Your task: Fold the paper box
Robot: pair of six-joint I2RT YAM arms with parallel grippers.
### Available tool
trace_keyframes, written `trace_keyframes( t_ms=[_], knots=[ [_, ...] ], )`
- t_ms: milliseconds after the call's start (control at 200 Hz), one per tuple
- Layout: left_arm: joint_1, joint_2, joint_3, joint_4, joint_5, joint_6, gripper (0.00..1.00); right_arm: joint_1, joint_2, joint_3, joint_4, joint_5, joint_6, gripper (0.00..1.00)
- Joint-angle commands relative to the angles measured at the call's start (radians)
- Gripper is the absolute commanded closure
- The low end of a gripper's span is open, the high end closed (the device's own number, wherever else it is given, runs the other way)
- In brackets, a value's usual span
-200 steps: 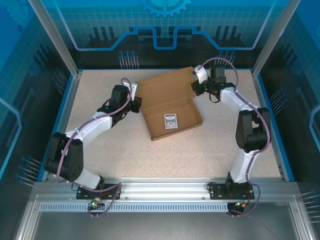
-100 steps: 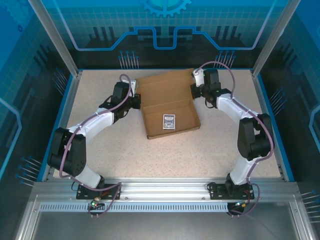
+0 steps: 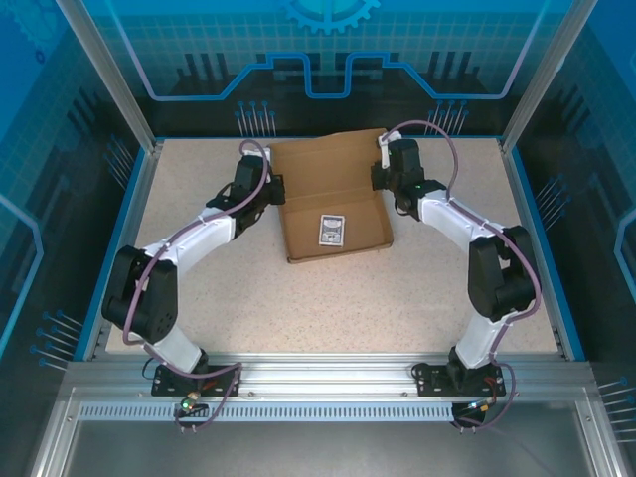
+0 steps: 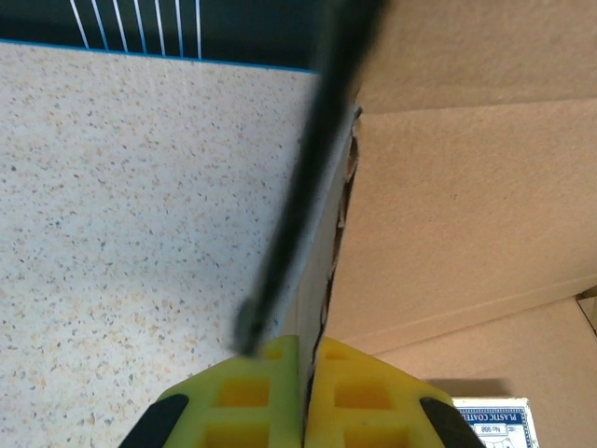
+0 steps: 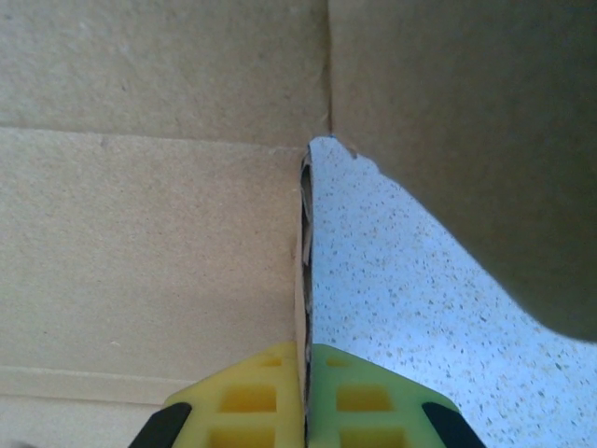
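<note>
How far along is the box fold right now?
Done: walls of the paper box stand up around the card. In hand: left gripper and right gripper each have fingers shut on a side wall near the lid hinge. To do: lid open, not yet closed.

Blue-white card [image 4: 490,425]: "No 988", "PLASTIC COATE…", cut off at frame edge.

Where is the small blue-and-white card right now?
In the top external view the card lies flat in the tray of the paper box, between the left end effector and the right end effector.
</note>
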Motion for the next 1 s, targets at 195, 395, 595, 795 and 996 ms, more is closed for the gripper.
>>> trace_keyframes(
  t_ms=[195,395,595,795,996],
  knots=[
    [-0.065,0.012,-0.074,0.204,-0.116,-0.047,1.00,0.019,0.044,-0.037,0.189,-0.061,0.032,0.97],
    [-0.105,-0.018,-0.190,0.318,-0.171,-0.025,1.00,0.020,0.025,-0.124,0.303,-0.093,0.054,0.97],
    [-0.162,-0.040,-0.306,0.415,-0.267,0.007,1.00,0.028,0.012,-0.197,0.378,-0.092,0.061,0.96],
    [-0.221,-0.042,-0.360,0.428,-0.360,-0.023,1.00,0.030,-0.009,-0.256,0.402,-0.085,0.063,0.96],
    [-0.259,-0.033,-0.347,0.378,-0.415,-0.113,1.00,0.042,-0.038,-0.307,0.408,-0.072,0.060,0.96]
  ],
)
